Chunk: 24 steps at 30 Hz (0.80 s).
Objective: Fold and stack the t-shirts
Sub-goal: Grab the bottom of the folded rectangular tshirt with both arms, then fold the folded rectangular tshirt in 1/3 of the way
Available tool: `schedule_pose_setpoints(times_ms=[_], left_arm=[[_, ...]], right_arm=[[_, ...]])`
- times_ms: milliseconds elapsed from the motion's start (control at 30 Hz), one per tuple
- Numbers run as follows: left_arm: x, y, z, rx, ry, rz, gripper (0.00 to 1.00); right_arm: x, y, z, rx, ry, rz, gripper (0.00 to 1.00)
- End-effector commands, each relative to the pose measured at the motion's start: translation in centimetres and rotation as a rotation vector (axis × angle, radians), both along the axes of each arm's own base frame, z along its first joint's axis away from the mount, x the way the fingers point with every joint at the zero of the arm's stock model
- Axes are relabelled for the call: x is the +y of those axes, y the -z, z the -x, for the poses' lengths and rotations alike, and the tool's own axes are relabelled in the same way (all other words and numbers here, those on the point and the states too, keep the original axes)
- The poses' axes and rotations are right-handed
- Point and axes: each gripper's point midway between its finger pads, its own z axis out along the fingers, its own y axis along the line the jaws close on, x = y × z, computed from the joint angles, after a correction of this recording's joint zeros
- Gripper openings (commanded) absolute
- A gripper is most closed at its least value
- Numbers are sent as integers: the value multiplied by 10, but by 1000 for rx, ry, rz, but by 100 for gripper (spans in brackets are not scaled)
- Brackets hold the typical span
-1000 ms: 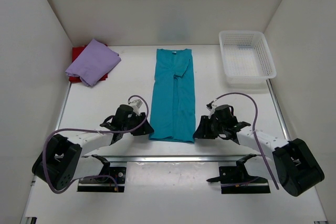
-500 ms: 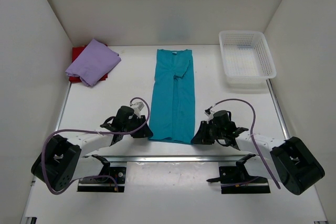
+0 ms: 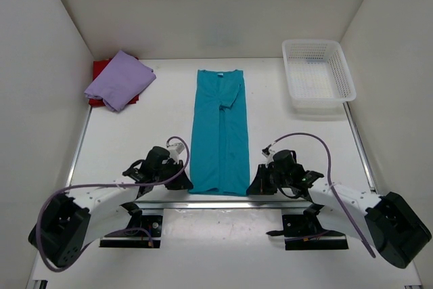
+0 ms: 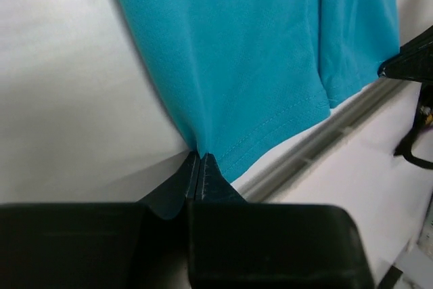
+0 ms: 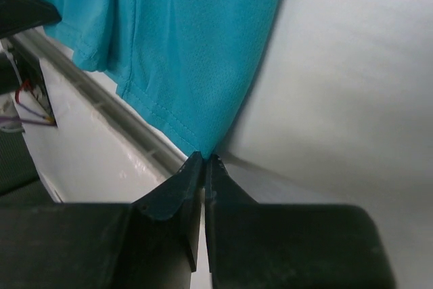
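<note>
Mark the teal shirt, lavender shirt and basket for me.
teal shirt [image 3: 220, 140], top external view, middle of the folded body.
lavender shirt [image 3: 120, 80], top external view, centre of its top layer.
basket [image 3: 318, 79], top external view, bare mesh floor.

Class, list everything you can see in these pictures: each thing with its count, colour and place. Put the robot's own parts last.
teal t-shirt: one, teal, middle of the table, folded into a long strip, hem at the near edge.
lavender t-shirt: one, lavender, far left corner, folded, lying on the red one.
red t-shirt: one, red, far left corner, mostly covered.
basket: one, white mesh, far right corner.
table: one, white, under everything.
left gripper: one, black, shut on the teal t-shirt's near left hem corner.
right gripper: one, black, shut on its near right hem corner.
</note>
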Motion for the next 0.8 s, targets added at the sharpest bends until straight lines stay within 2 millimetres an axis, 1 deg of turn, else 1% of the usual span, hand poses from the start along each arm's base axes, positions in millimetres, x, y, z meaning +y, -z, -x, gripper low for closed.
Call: schedule_pose_setpoints(times_ms=[0,67,100,133,167,200,233,267,300,333,367,400,433,467,500,533,567,600,633,667,700,733,767], left_arm=[[3,-4,26,67,27,-1,0],[0,-25,19,38,1,45,0],[-2,-32,17,33,1,57,0],[-6,-46,7,16,-7,87,0],[-10,-60,-6,-13,-20,109,0],[-9,-73,-24,-57,-51,124,0],[-7,-73,-33,-65,-70,108,0],[-5,-82,-50,-90,-104,122,0],[-1,-87,-62,-126,-122,118,0],[2,-91,-82,-130,-175,122,0],[2,-101,-101,-161,-199,140,0],[1,-105,-114,-190,-213,139,0],[3,-107,-132,-207,-245,106,0],[4,-109,-150,-222,-277,86,0],[2,-111,-165,-230,-281,70,0],[4,-111,-175,-230,-304,67,0],[4,-114,-187,-228,-319,88,0],[3,-118,-199,-235,-330,102,0],[9,-114,-212,-235,-374,81,0],[9,-114,-218,-237,-385,75,0],[9,-119,-232,-262,-397,87,0],[9,-126,-241,-286,-405,98,0],[12,-114,-249,-260,-426,83,0]], right_arm=[[1,-9,9,8,7,22,0],[4,-28,2,-41,-13,13,0],[5,-35,-3,-55,-16,3,0],[6,-47,-16,-82,-9,-14,0],[4,-57,-36,-136,3,-10,0],[-2,-53,-43,-140,-8,33,0],[-1,-67,-60,-188,5,47,1],[-2,-75,-82,-239,15,89,0],[-4,-78,-91,-264,19,101,0],[-5,-87,-115,-297,38,100,0],[-6,-91,-132,-315,47,98,0],[-9,-94,-144,-328,67,107,0],[-10,-94,-159,-329,79,115,0],[-10,-99,-177,-348,92,115,0],[-15,-100,-197,-372,128,139,0],[-17,-101,-206,-379,140,140,0],[-19,-104,-221,-381,155,126,0],[-22,-101,-235,-384,169,119,0],[-22,-106,-249,-399,184,106,0],[-24,-102,-253,-388,189,109,0],[-24,-105,-267,-410,194,104,0],[-28,-91,-272,-377,206,113,0],[-27,-98,-284,-396,199,106,0]])
